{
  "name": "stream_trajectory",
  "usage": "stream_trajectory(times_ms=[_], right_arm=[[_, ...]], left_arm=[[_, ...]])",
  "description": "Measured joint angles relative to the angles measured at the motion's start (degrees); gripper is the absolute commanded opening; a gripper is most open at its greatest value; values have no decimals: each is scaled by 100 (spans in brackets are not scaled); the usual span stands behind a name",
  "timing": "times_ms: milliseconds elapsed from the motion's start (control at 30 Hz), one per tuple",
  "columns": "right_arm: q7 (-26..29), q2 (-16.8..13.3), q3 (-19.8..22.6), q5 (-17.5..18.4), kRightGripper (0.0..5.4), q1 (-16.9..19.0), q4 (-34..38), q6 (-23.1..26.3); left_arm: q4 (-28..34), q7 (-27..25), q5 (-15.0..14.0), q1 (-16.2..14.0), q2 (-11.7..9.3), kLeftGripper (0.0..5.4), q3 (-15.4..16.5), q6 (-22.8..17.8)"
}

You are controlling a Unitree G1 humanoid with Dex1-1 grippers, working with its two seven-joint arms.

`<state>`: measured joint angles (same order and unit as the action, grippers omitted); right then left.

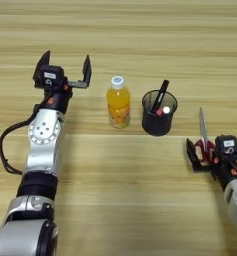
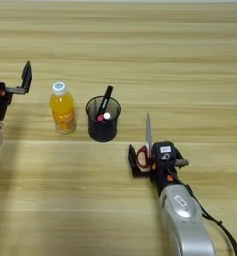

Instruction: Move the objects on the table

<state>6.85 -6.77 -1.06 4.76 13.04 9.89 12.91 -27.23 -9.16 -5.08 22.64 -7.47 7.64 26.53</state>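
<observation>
**Right gripper at the scissors, left gripper spread by the bottle**

The table (image 1: pixel 140 190), a broad light wooden top with horizontal plank lines, fills both views; no room shows beyond it. At 9 o'clock the left gripper (image 1: pixel 65 67) hovers with its 2 fingers spread wide and empty, just left of the orange-drink bottle (image 1: pixel 118 102), probably lined up for a side grasp. The mesh pen cup (image 1: pixel 159 117) stands upright at centre with 3 markers, just right of the bottle. At 4 o'clock the right gripper (image 2: pixel 149 161) sits around the red handles of the scissors (image 2: pixel 148 132), blades pointing to 12; whether it clamps them, I cannot tell.
</observation>
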Motion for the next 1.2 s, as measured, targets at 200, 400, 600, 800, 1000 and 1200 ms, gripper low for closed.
stream_trajectory(times_ms=[200, 400, 600, 800, 1000, 1200], right_arm=[[-5, -7, 52, 10, 540, 63, -20, 398], [-17, 16, 164, 36, 540, -26, -138, 473], [-4, 81, 369, 208, 540, -324, -438, 534], [120, 121, 626, 543, 470, -823, -1032, 664], [184, 104, 683, 625, 399, -938, -1163, 665], [296, 53, 665, 687, 329, -962, -1200, 681]], left_arm=[[0, 0, 0, 22, 9, 539, -1, 0], [0, -5, -3, 22, 11, 539, 0, 0], [0, -32, -17, 22, 13, 539, -2, 0], [1, -62, -28, 22, 23, 540, -5, 3], [1, -79, -30, 22, 27, 540, -5, 3], [2, -93, -33, 22, 53, 540, -6, 3]])
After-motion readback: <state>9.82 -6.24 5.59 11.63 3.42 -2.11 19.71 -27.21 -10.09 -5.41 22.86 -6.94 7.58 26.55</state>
